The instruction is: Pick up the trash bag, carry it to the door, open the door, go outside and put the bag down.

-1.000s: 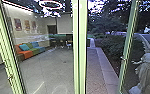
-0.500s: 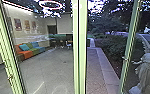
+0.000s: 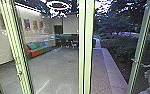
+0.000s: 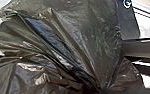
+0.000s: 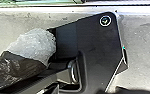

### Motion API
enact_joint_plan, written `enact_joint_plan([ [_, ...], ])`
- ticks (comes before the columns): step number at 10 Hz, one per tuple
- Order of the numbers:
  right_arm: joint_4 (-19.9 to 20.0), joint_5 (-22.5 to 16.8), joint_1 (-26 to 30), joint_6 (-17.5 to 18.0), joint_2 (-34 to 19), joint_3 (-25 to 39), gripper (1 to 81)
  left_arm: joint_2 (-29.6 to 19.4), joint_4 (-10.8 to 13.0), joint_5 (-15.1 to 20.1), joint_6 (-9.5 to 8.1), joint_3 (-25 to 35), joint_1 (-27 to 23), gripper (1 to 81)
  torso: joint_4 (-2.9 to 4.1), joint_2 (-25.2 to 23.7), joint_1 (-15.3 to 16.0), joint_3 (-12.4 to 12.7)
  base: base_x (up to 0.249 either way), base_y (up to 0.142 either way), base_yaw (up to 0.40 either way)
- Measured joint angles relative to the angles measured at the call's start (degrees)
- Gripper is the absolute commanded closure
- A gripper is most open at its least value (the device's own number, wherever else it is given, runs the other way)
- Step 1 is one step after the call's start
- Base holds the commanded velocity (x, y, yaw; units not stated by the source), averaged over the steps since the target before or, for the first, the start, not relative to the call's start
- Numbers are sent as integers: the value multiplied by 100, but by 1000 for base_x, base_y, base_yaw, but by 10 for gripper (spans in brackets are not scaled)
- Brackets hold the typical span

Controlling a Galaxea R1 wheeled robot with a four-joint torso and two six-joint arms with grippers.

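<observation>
My left gripper (image 4: pixel 99 89) looks clamped on the trash bag (image 4: pixel 91 32), whose folds draw together there; my right gripper's state I cannot tell. To pass the doorway well, I judge I should creep squarely and keep the thin plastic off the pale green door frame (image 3: pixel 85 50), where it could snag. Grey floor (image 3: pixel 58 62) and a colourful sofa (image 3: pixel 33 53) show left, a paved path (image 3: pixel 100 75) and bushes (image 3: pixel 119 50) right.

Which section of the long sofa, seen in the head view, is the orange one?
The orange section is at the sofa's near end, leftmost in the head view; the green section comes next, then the blue section.
</observation>
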Motion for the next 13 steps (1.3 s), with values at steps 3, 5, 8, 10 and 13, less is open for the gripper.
enact_joint_plan([
  [3,18,105,-138,-69,205,-188,10,2,0,-61,22,-69,41,811,179,0,0,0,0,0,0],
  [5,16,126,-367,-240,497,-485,10,5,-2,-266,20,-271,0,811,179,-2,-5,-50,0,0,0],
  [8,21,254,-486,-433,1141,-1191,10,9,-2,-345,20,-351,-133,811,179,-2,-5,-330,0,0,0],
  [10,22,341,-571,-512,1475,-1747,10,20,-2,-351,20,-351,-146,811,179,0,-2,-365,0,0,0],
  [13,38,514,-729,-534,1816,-1946,10,17,-2,-389,20,-351,-146,811,179,-2,-2,-360,0,0,0],
])
